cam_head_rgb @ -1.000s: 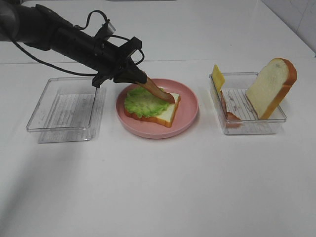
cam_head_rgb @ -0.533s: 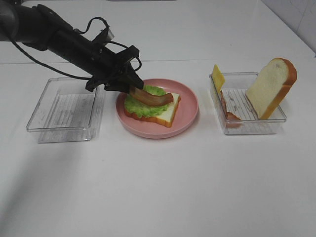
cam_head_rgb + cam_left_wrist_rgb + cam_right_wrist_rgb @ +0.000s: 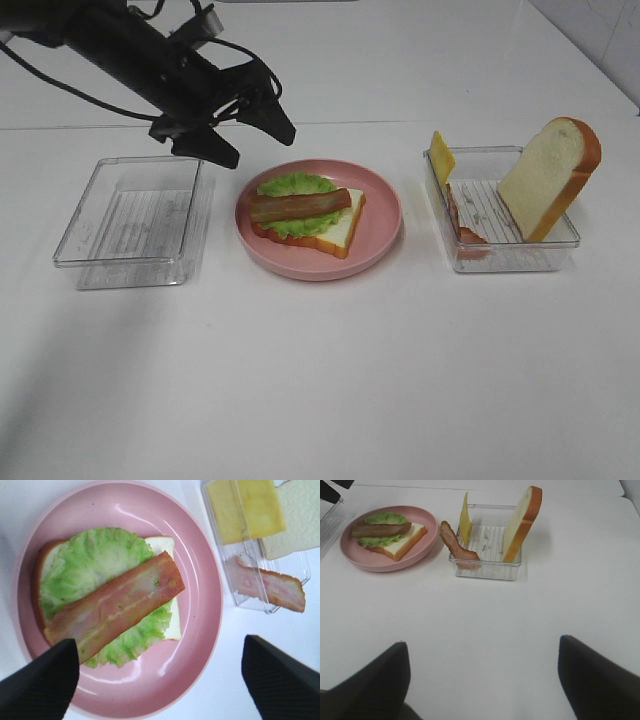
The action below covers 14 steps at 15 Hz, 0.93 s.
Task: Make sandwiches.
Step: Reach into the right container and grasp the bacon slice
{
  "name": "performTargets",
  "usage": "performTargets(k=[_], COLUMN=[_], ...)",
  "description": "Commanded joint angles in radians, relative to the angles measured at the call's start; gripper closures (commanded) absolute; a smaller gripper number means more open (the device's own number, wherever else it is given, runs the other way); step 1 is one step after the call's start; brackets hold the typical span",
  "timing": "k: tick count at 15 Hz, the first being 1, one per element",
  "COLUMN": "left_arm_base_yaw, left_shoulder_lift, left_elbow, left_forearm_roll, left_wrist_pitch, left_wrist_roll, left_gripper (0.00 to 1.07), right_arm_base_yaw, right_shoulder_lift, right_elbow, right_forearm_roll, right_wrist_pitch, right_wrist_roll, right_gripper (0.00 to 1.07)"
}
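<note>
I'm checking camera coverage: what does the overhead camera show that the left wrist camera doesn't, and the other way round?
Only overhead: the left tray and the left arm. Only the left wrist: no extra object, just a close top-down look at the bacon strip lying across the lettuce. Both: the pink plate, the bottom bread slice, the cheese, the spare bacon, the leaning bread slice, and the open left gripper.

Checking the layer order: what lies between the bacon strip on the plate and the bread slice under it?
Green lettuce lies between them, clearest in the left wrist view.
</note>
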<state>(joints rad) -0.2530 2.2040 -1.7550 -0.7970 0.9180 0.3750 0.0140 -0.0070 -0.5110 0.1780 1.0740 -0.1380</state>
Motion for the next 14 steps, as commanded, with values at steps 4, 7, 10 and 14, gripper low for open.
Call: performTargets(k=[4,7,10,14], left_arm_base_yaw=[-0.002,-0.002,-0.002,-0.002], left_shoulder_lift=[-0.220,-0.356,-0.565,-0.817], left_elbow=[-0.005,-0.005,0.058,0.193], left_forearm_roll=[0.287,0.461,0.631,0.717], left_wrist_pitch=[0.161,0.329,0.365,0.364], left_wrist_roll=[-0.119,-0.200,-0.249,-0.245], left_gripper=[0.23,0.23,0.23,0.23], right_arm_base_yaw=[-0.002,-0.002,-0.002,-0.002], right_shoulder_lift=[-0.013,-0.013,-0.013,-0.013], right_elbow=[0.004,0.004,0.004,0.004], right_forearm_roll=[0.001,0.001,0.001,0.001], right_wrist_pitch=[-0.010,-0.010,-0.010,-0.010], right_wrist_roll=[0.001,0.001,0.001,0.001], right_gripper=[0.31,0.31,0.31,0.31])
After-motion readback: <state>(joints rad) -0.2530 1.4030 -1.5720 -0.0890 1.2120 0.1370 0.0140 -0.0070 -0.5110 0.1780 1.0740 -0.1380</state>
